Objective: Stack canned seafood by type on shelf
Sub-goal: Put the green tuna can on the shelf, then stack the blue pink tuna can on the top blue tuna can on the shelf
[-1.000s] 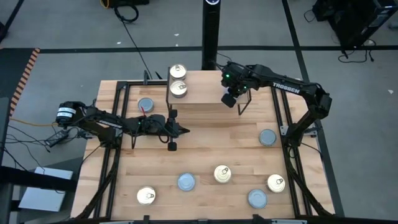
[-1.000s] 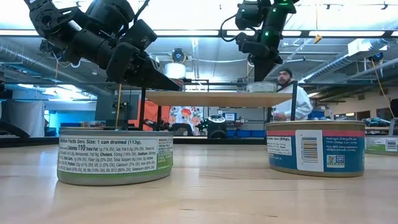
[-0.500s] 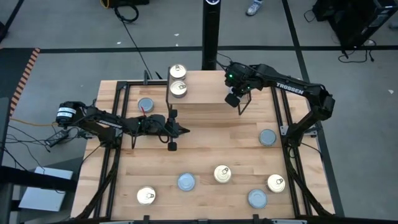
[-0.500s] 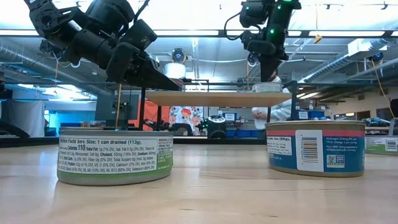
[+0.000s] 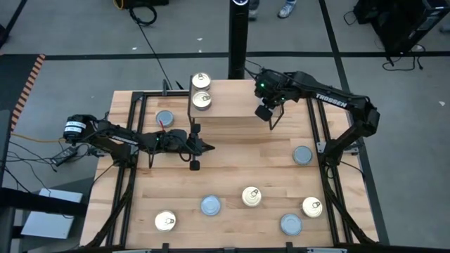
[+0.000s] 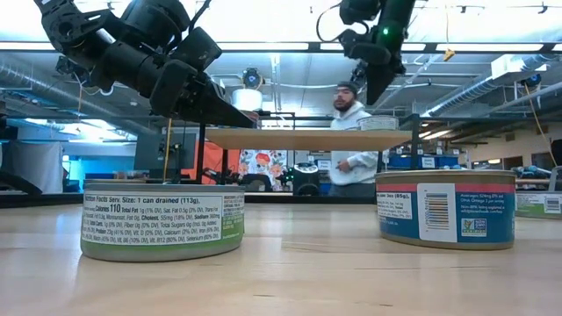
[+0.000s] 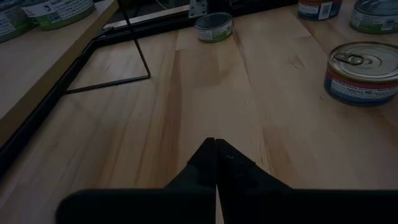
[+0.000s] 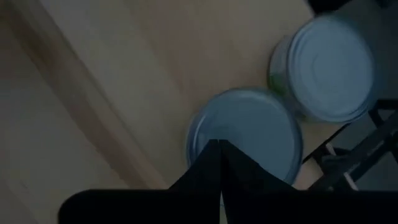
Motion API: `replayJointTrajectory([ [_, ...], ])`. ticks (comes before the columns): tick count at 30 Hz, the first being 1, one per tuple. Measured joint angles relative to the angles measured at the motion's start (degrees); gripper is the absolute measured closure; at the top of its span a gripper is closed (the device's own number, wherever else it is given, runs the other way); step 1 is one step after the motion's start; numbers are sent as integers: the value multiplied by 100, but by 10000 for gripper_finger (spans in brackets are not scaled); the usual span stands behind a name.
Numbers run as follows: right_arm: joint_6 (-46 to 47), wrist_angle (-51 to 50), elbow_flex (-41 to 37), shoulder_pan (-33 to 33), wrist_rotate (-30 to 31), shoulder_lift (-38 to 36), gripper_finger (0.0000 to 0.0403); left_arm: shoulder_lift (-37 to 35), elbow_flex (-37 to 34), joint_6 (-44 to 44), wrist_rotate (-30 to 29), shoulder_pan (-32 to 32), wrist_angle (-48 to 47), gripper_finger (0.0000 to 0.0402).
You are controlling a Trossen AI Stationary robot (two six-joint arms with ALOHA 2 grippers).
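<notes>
"TROSSEN" is printed in white on the right arm (image 5: 330,100). The right gripper (image 5: 264,111), jaws together and empty, is held over the shelf (image 5: 232,104), where two gold-topped tins (image 5: 201,91) are placed. "1 can drained (113g)" is read on the nearest tin (image 6: 163,221). The left gripper (image 5: 209,147) is closed above the table (image 5: 239,161).

The big wooden slatted tabletop (image 5: 232,165) carried a small raised light-wood shelf (image 5: 232,107) on thin black legs. Two flat round gold-topped tins (image 5: 201,91) sat on the shelf's left end. Loose tins lay on the tabletop: three gold-topped ones (image 5: 251,196) and four blue-grey-topped ones (image 5: 210,205).
</notes>
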Motion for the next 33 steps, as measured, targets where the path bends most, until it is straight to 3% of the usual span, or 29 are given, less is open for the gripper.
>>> replayJointTrajectory([
  [9,-184,45,49,139,2,-80,396,0,0,16,-165,-1,10,399],
  [14,-272,78,-219,357,465,-80,398,0,0,140,-293,-2,-2,399],
  [20,-167,150,-299,632,580,-128,398,0,0,144,-291,-4,4,399],
  [33,139,732,-359,1678,747,-340,398,-312,-2,143,-194,-13,14,399],
])
